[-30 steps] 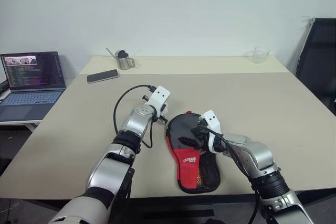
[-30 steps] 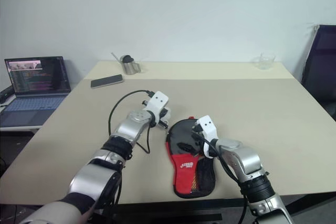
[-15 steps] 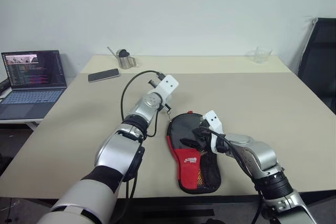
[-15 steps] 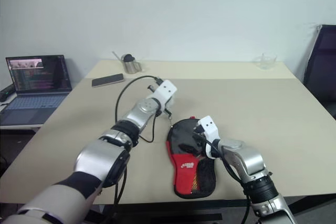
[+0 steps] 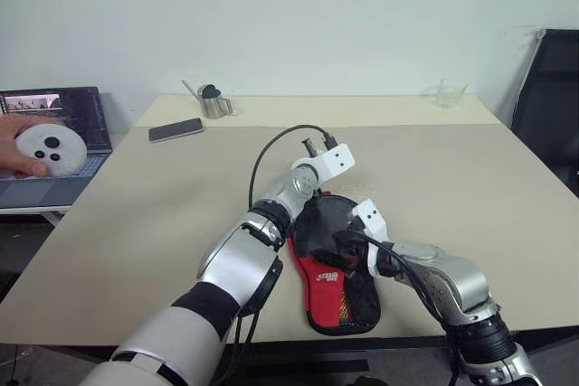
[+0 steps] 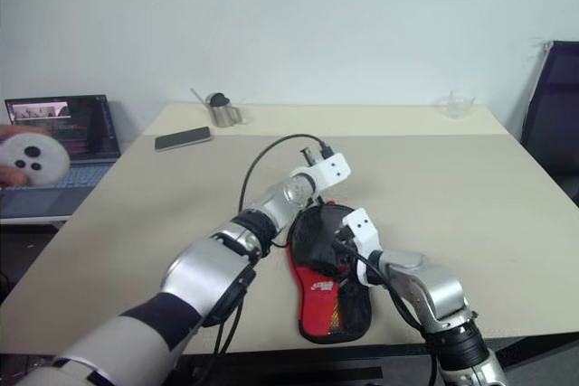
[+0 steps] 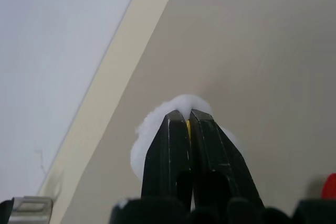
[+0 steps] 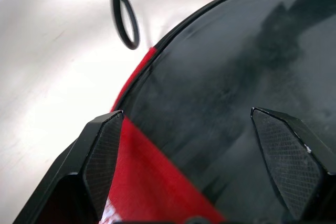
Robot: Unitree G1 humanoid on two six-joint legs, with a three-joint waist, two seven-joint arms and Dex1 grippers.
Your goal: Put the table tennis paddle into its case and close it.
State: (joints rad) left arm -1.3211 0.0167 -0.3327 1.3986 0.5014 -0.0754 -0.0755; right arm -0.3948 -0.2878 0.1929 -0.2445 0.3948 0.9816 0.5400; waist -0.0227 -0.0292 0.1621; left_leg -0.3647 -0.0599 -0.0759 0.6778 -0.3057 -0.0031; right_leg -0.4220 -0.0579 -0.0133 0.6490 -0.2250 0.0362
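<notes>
Left fingers [image 7: 178,145]: pressed together, pinching a small white-yellow charm [image 7: 157,124] above the beige bench [image 5: 470,178]. Right fingers [image 8: 286,156]: spread wide over the paddle-shaped grey-black and red zip fabric case [image 5: 330,264], lying flat near the front edge.

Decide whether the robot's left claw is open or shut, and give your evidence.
Shut. In the left wrist view the left claw has both black fingers pressed together, pinching a small white-yellow charm above the table.

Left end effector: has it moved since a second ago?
Yes. The left end effector, shut on the charm, swung from the case's left edge rightward to its far end.
</notes>
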